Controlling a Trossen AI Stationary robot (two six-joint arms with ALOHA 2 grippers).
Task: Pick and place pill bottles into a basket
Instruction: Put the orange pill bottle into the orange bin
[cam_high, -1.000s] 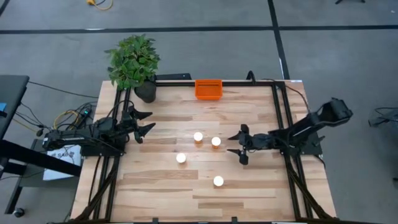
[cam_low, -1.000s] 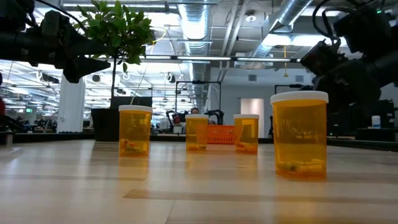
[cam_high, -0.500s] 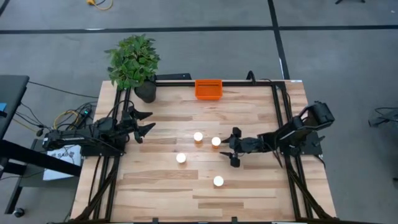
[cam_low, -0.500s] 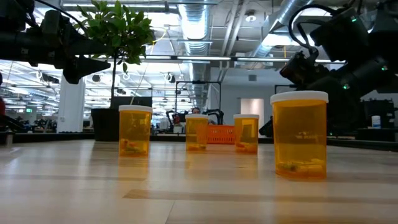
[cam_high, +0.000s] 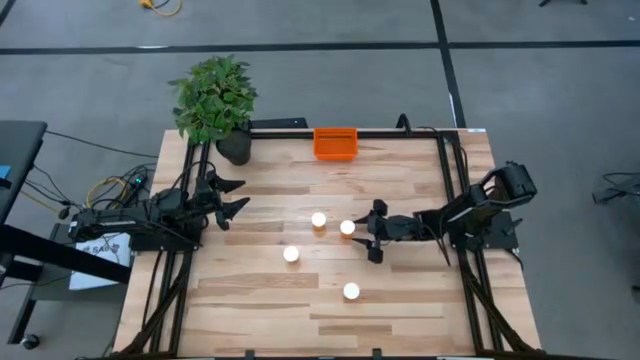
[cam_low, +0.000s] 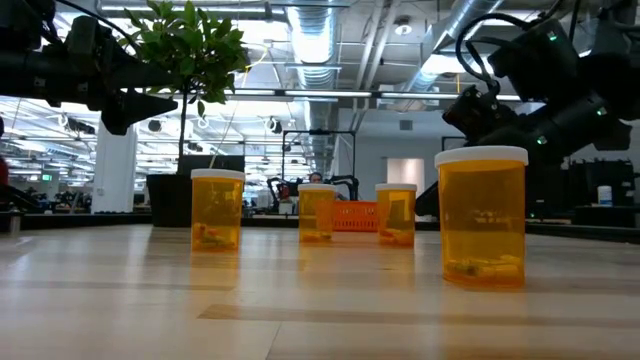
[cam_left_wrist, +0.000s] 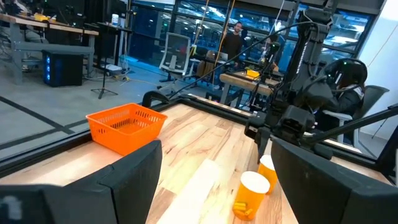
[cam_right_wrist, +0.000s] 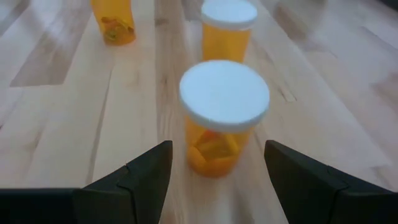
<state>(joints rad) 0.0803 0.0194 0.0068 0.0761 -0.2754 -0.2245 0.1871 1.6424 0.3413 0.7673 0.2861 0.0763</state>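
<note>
Fingers (cam_right_wrist: 146, 180) crop right wrist view's nearest bottle (cam_right_wrist: 222, 115).

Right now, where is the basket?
In the high view, the orange basket sits at the table's far edge, centre, right of the potted plant, beyond all four pill bottles.

Bright even overhead light, soft faint shadows; glaring ceiling lights (cam_low: 312, 45) behind, right wrist view blurred
</note>
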